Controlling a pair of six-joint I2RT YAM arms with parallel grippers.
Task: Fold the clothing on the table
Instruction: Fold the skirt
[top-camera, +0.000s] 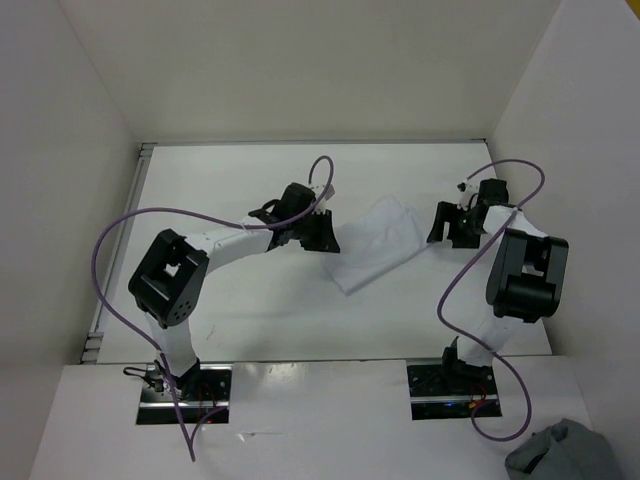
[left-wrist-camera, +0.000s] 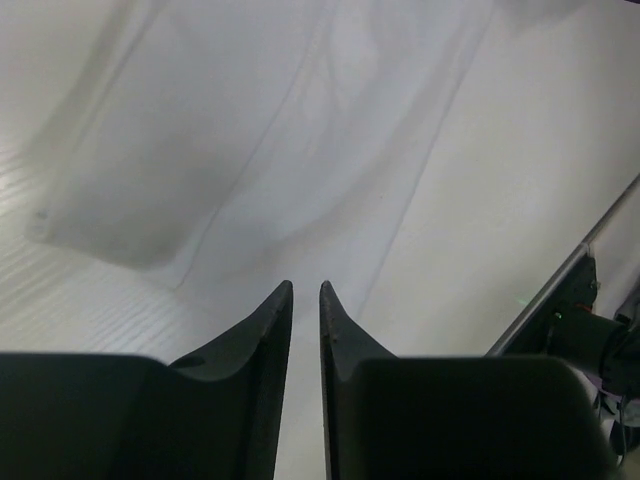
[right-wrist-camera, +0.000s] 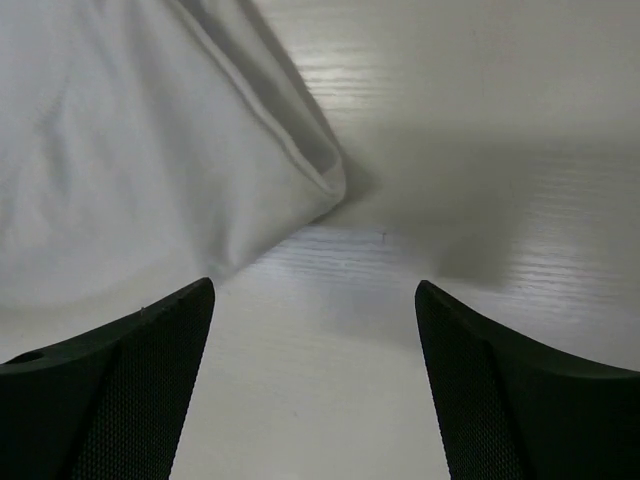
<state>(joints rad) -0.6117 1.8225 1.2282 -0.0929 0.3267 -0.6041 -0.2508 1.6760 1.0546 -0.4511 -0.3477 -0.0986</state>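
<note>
The white clothing (top-camera: 375, 245) is laid flat on the bench (top-camera: 250, 300), just right of the middle of the overhead frame. It slants from upper right down to lower left and nothing rests on it. It is flanked by the two arms, one at each end, and this placement is judged to suit a two-armed fold, since an edge is kept within reach of each.

The left claw (left-wrist-camera: 305, 290) is held raised at the garment's left edge. Its fingers are parted only by a narrow slit, and nothing is pinched; bare bench is seen through the slit, and the fabric begins just beyond the tips.

The right claw (right-wrist-camera: 313, 286) is spread wide and empty. It is aimed at a corner of the garment seen in the upper left of its wrist view, near the tips but apart from them. A thickened edge is shown at that corner; whether it is a hem or a doubled layer cannot be told.

A grey-blue cloth bundle (top-camera: 565, 455) is left at the lower right of the overhead frame, well apart from the work.
</note>
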